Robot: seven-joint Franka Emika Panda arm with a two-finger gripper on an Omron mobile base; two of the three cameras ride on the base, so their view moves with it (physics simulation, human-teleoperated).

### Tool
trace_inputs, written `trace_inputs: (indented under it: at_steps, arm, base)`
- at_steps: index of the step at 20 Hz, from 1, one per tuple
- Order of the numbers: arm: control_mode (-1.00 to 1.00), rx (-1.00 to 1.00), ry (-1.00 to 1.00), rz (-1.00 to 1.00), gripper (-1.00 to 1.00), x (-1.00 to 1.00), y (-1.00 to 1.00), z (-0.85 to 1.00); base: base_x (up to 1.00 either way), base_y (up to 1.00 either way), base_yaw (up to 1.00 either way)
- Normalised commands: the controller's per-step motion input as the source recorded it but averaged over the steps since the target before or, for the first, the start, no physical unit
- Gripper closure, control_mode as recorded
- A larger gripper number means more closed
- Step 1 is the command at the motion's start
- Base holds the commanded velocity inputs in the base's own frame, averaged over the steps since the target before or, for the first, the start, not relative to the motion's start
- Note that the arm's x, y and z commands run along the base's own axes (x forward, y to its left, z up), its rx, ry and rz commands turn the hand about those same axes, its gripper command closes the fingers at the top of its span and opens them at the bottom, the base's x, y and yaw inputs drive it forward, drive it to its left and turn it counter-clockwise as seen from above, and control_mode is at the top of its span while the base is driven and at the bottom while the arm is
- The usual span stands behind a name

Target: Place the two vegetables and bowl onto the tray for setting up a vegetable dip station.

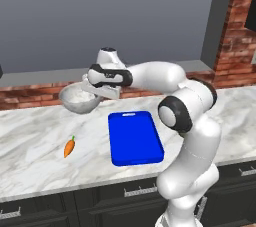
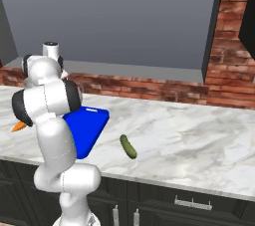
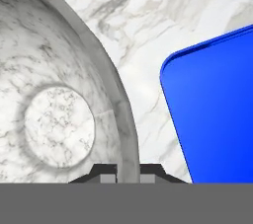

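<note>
The marble counter (image 1: 40, 141) runs wide under a grey wall, with a red brick backsplash (image 1: 30, 96) behind it and dark cabinet fronts (image 1: 75, 201) below. On it lies the blue tray (image 1: 135, 137), flat and holding nothing, its handle slot at the far short end. The bowl (image 1: 79, 99) hangs tilted above the counter, just left of the tray's far end, and its speckled inside is bare. The gripper (image 1: 102, 91) grasps it at the rim: in the hand view the two fingertips (image 3: 107, 172) stand on either side of the bowl (image 3: 59, 114) wall, one inside and one outside, with the tray's (image 3: 217, 109) rounded corner just beside. The left base view shows the carrot (image 1: 69, 147) lying on the counter well left of the tray, green tip pointing away. The right base view adds the cucumber (image 2: 128, 146), which rests on the marble near the tray's (image 2: 89, 128) right side, apart from it; there the carrot (image 2: 19, 126) peeks out as an orange tip behind the arm. A brick column (image 2: 231, 36) rises at the right end.
</note>
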Motion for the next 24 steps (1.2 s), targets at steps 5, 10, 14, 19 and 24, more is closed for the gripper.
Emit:
trace_inputs:
  at_steps: [5,10,14,19,24]
  arm:
    - [-1.0,0.03,0.0,0.0,1.0,-0.36,-0.39,0.06]
    - [-1.0,0.0,0.0,0.01,1.0,-0.3,-0.46,0.0]
    - [-1.0,0.0,0.0,0.01,1.0,-0.25,-0.48,0.0]
    - [-1.0,0.0,0.0,0.0,1.0,-0.21,-0.47,-0.01]
    - [-1.0,0.0,0.0,0.0,1.0,-0.14,-0.44,-0.04]
  base:
    - [0.0,0.0,0.0]
    - [0.0,0.0,0.0]
    - [0.0,0.0,0.0]
    - [0.0,0.0,0.0]
    - [0.0,0.0,0.0]
